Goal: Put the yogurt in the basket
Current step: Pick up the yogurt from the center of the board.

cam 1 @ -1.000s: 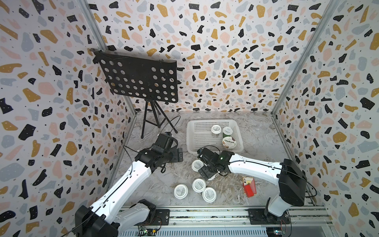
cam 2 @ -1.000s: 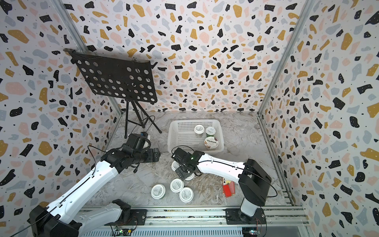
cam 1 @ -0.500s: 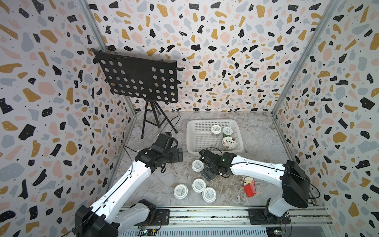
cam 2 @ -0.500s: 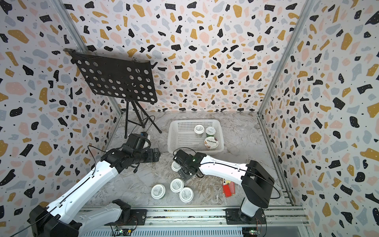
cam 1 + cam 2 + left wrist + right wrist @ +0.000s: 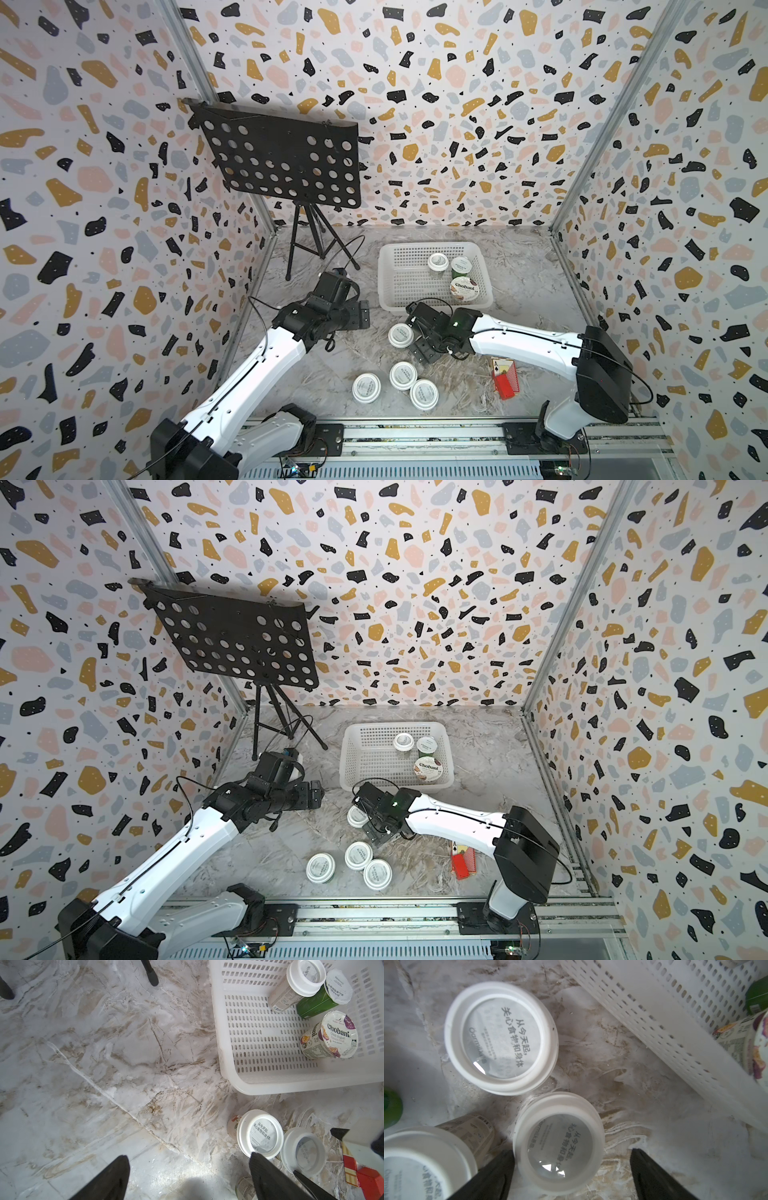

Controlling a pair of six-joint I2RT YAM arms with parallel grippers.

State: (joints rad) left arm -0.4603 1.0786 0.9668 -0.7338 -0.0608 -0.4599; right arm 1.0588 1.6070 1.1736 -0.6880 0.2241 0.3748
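The right gripper (image 5: 572,1152) hangs low just outside the basket's (image 5: 434,305) near wall. Its jaws are spread wide either side of a white-lidded yogurt cup (image 5: 558,1145), with nothing gripped. Over the last second it has eased slightly off the neighbouring cup (image 5: 400,334) and centred here, so closing looks next. A third cup (image 5: 425,1163) crowds one finger and could be nudged. The left gripper (image 5: 189,1157), open and empty, hovers off the basket's near corner. The Chobani cup (image 5: 464,288) and two others are in the basket. A red card box (image 5: 505,378) lies farther out.
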